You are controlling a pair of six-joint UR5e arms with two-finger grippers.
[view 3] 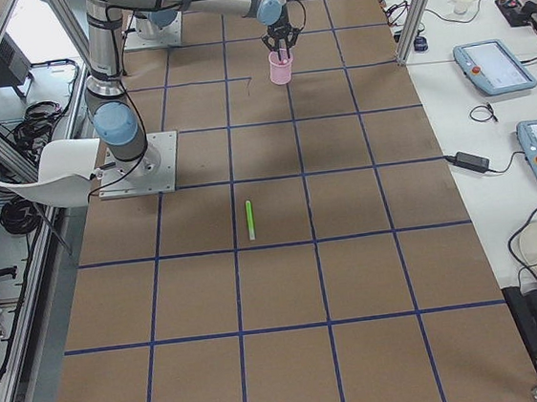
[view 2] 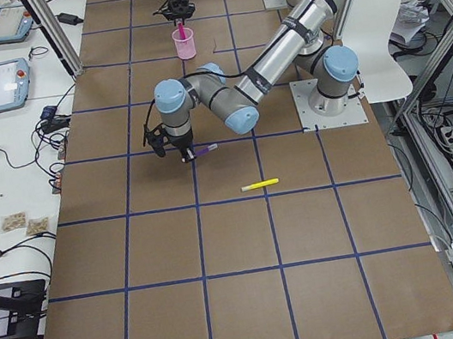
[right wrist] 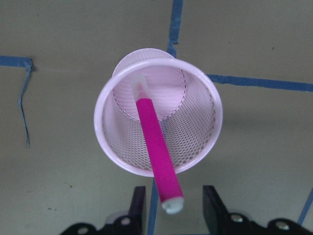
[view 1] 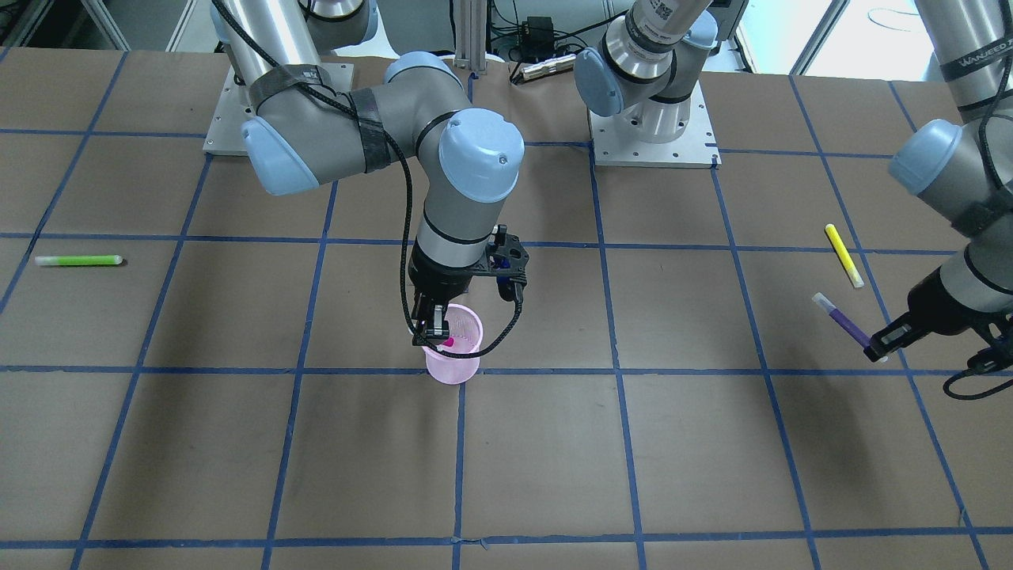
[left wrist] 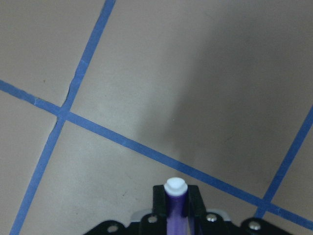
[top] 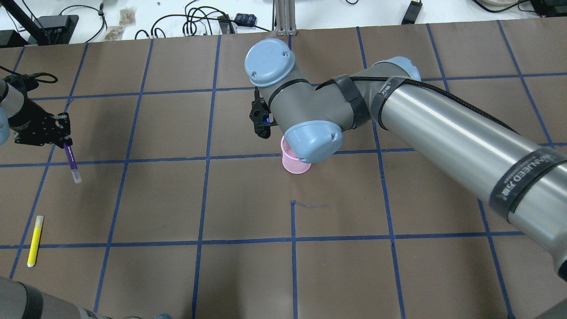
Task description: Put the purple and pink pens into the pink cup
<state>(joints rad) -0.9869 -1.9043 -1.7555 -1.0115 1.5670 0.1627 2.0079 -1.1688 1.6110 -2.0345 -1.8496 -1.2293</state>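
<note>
The pink mesh cup [view 1: 457, 366] stands upright near the table's middle. The pink pen [right wrist: 154, 142] leans inside it, tip down, its top end over the rim. My right gripper [view 1: 434, 336] hovers right above the cup. In the right wrist view its fingers [right wrist: 139, 203] stand apart on both sides of the pen's top end without touching it, so it is open. My left gripper [view 1: 878, 348] is shut on the purple pen [view 1: 844, 320] and holds it tilted above the table, far from the cup. The left wrist view shows the purple pen [left wrist: 175, 203] between the pads.
A yellow pen [view 1: 844, 255] lies on the table close to the left gripper. A green pen [view 1: 77, 260] lies far out on the robot's right side. The right arm's wrist [top: 312, 141] hides part of the cup from overhead.
</note>
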